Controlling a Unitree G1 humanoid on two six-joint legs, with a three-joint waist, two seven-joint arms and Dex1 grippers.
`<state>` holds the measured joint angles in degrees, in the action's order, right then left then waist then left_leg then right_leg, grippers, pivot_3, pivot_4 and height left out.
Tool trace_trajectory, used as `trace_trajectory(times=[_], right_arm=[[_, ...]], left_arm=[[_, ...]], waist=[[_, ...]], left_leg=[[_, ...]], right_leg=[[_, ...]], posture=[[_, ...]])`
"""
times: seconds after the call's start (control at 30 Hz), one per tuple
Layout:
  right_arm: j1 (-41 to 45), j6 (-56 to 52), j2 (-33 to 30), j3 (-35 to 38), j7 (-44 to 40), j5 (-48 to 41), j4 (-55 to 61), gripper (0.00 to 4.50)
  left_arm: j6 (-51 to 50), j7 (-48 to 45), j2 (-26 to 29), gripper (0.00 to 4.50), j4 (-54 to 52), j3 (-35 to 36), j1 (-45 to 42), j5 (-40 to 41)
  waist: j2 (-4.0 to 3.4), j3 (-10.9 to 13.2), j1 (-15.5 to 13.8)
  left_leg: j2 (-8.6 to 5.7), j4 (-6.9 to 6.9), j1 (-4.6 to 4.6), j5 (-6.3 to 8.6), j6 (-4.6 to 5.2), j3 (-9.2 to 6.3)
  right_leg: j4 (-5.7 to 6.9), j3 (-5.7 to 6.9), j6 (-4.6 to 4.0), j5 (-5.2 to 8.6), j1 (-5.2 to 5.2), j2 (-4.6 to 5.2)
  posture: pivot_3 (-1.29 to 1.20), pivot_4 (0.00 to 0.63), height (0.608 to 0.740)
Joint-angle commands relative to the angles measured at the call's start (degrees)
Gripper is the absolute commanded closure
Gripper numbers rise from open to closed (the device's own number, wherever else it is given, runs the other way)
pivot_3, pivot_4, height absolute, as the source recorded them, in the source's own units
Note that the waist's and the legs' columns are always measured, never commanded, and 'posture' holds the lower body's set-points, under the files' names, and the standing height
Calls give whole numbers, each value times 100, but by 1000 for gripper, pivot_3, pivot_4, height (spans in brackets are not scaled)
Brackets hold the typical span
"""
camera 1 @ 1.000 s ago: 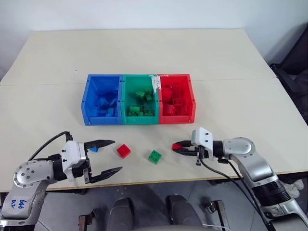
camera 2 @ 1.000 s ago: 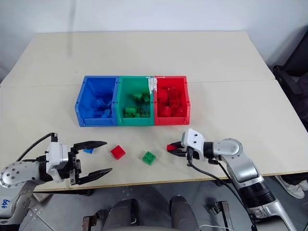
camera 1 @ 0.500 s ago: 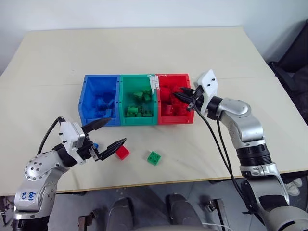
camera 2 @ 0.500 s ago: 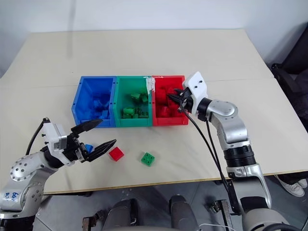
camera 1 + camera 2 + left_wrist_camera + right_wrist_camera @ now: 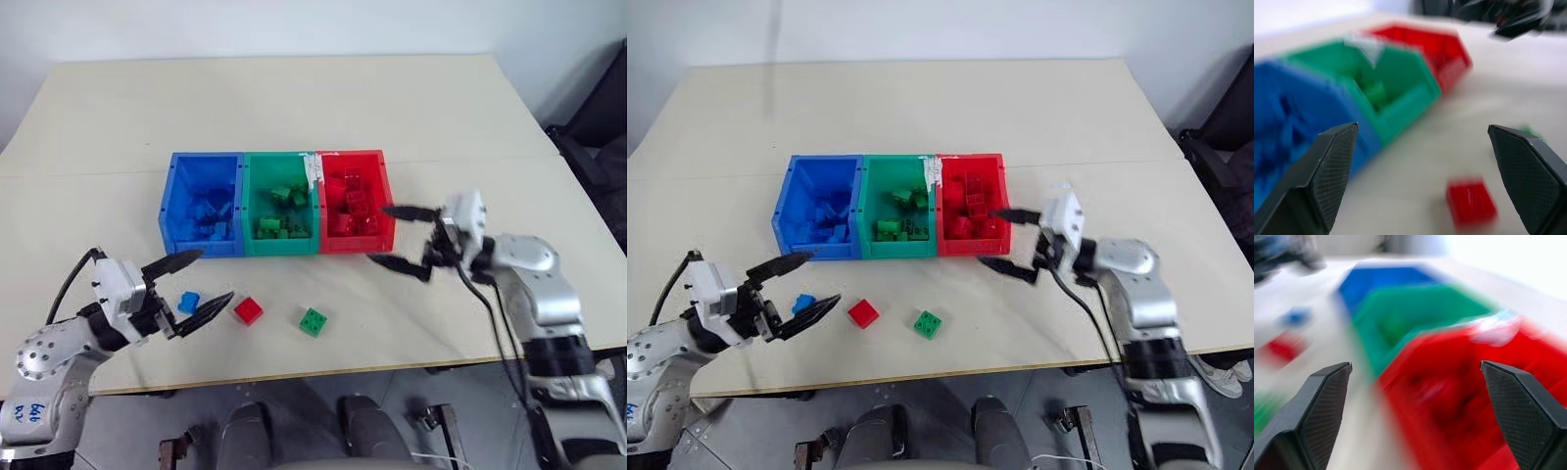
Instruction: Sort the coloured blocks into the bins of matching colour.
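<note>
Blue bin (image 5: 202, 204) holding blue bricks, green bin (image 5: 282, 206) green, red bin (image 5: 355, 202) red, both jaws spread empty

The right wrist view is very blurry. The red bin (image 5: 1459, 382) is a smear, and the blocks inside it cannot be made out. The green bin (image 5: 1415, 313) and the blue bin (image 5: 1381, 276) are soft shapes too. A red block (image 5: 1283, 346) and a blue block (image 5: 1297, 316) on the table (image 5: 1332, 323) are just fuzzy spots.

The left wrist view is blurry as well. Its red block (image 5: 1470, 201) shows no studs. A bit of green block (image 5: 1529, 131) peeks out behind a black finger (image 5: 1528, 181). The dark right gripper (image 5: 1520, 24) is a streak, cut off by the picture's edge.

In the head views, the heaps inside the bins are too small to count.
</note>
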<state>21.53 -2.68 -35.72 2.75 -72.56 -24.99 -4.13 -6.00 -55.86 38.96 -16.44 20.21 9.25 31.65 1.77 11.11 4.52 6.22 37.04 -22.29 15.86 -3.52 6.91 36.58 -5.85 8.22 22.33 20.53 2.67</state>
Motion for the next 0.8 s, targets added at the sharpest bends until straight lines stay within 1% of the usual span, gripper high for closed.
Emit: trace_trajectory(times=[0.03,0.07,0.1,0.17,0.27,0.37,0.5,0.6,0.7,0.8], right_arm=[[-265,339,-351,467,-362,-195,-136,66],[-353,408,-449,512,-449,-173,-222,66],[-537,422,-661,546,-715,-162,-315,66],[-714,791,-777,673,-807,-72,-521,66],[-777,925,-755,645,-784,-59,-541,66],[-763,702,-620,403,-671,-114,-160,66],[-518,-446,-256,-249,-190,-370,942,66],[-391,-1036,-38,-694,51,-393,1490,66],[-164,-1300,335,-1381,423,56,1681,66],[-5,-1515,633,-1925,851,580,1589,66]], left_arm=[[319,-537,242,0,176,-34,45,-127],[377,-634,289,0,234,-65,35,-157],[375,-698,317,0,254,-130,-21,-161],[311,-759,342,0,256,-247,-156,-134],[361,-791,319,0,311,-324,-298,-174],[478,-843,292,0,384,-361,-385,-218],[537,-1020,359,0,424,-254,-235,-193],[480,-988,386,0,329,-164,-157,-172],[449,-930,371,0,198,-10,63,-137],[454,-912,310,0,23,145,409,-95]], waist=[[-2,1,7],[-2,1,12],[-3,1,21],[-4,1,17],[-5,2,47],[-5,1,60],[-5,2,63],[-5,2,38],[-2,0,21],[-1,-1,29]], left_leg=[[0,1,2,0,0,4],[0,4,3,0,1,6],[0,7,4,1,1,6],[0,6,15,1,2,8],[1,6,17,1,2,7],[4,5,21,1,1,9],[6,5,19,1,1,9],[8,7,18,1,-1,8],[8,8,17,2,-3,7],[8,8,14,2,-3,9]], right_leg=[[-6,-1,0,0,-4,0],[-6,-2,0,0,-5,1],[-6,-2,-1,0,-7,1],[-5,-5,-1,-1,-16,1],[-5,-8,-1,-1,-17,-1],[-1,-14,0,-2,-15,-3],[10,-15,1,-2,-7,-4],[32,-17,1,-2,6,-5],[31,-15,0,-1,5,-5],[29,-14,-1,-1,7,-4]], posture=[[0,150,740],[0,150,740],[0,150,740],[0,150,740],[0,150,740],[0,150,740],[0,150,740],[0,150,740],[0,150,740],[0,150,740]])
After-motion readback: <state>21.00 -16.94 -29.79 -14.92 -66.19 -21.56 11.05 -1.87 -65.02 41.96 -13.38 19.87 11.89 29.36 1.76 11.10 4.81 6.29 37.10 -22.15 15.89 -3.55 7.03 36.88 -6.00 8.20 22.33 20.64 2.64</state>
